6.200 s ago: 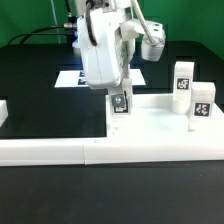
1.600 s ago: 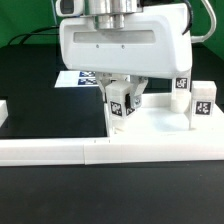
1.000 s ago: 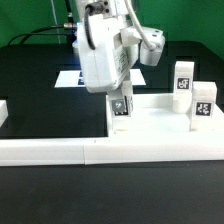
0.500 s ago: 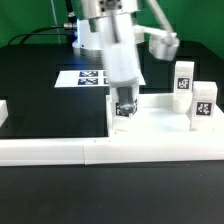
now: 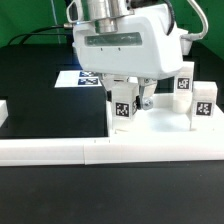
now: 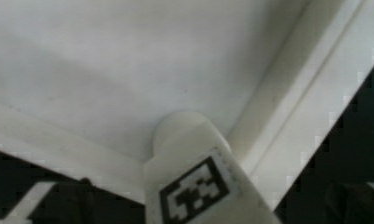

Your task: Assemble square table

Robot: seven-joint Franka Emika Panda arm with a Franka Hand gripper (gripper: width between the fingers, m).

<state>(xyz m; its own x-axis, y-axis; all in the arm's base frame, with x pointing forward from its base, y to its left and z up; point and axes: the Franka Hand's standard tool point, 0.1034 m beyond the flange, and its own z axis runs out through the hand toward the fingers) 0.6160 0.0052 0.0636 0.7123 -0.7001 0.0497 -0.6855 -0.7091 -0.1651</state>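
The square table's white slab (image 5: 165,127) lies upside down with its raised rim showing, and in the wrist view the slab (image 6: 113,80) fills most of the picture. A short white tagged leg post (image 5: 122,106) stands upright at the slab's near corner on the exterior view's left. My gripper (image 5: 128,100) hangs over it, open, with a finger on each side of the post and a gap to both. From the wrist, the leg post (image 6: 193,185) sits between the dark fingers (image 6: 33,205). Two more leg posts (image 5: 183,80) (image 5: 203,104) stand on the slab's right side.
A long low white border wall (image 5: 90,152) runs along the front of the black table, with a short end piece (image 5: 3,110) at the exterior view's left. The marker board (image 5: 78,79) lies behind the gripper, partly hidden by it.
The gripper has turned about its upright axis, now showing its broad face. Its jaws have opened and let go of the leg post, which stays upright at the slab's corner.
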